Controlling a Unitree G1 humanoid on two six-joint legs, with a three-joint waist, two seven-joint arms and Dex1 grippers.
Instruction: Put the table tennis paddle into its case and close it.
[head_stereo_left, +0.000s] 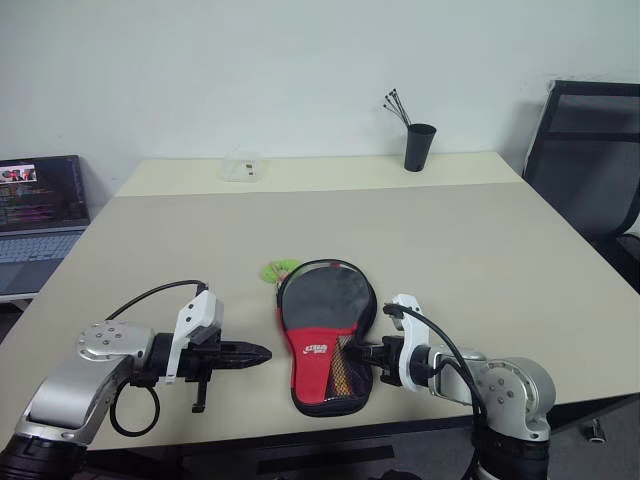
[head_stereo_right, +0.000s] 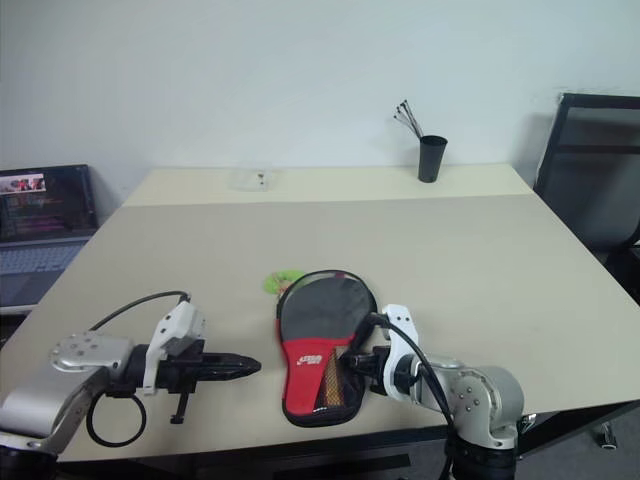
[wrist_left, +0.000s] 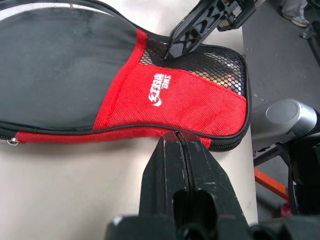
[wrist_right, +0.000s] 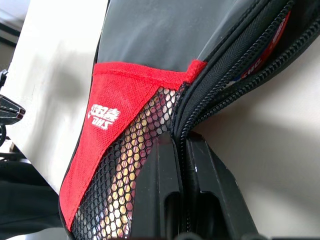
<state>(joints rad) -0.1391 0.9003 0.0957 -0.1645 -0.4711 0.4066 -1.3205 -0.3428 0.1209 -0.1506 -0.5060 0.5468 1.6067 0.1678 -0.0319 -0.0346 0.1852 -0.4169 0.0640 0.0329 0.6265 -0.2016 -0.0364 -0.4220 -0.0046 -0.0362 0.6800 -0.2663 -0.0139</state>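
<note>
Black fabric with a red panel marks the case, lying flat on the table close to its near edge, handle end toward the robot. The table tennis paddle sits inside; a strip of red edge shows through the gaping zipper on the right side, so closure looks unfinished. The right gripper, clenched, appears pinched on the zipper rim at the case's handle end, though what exactly it pinches cannot be told. The left gripper, clenched and empty, points at the case's left side, just apart from it.

Risks, as judged: a pull along the zipper may drag the unpinned case toward the near table edge and off it; the soft rim may slip from the right gripper; the zipper may snag on the paddle's edge.

Room: wide bare table lies beyond and to both sides. A small green object sits just beside the case's far rim; the black cup and the clear box stand well apart.
</note>
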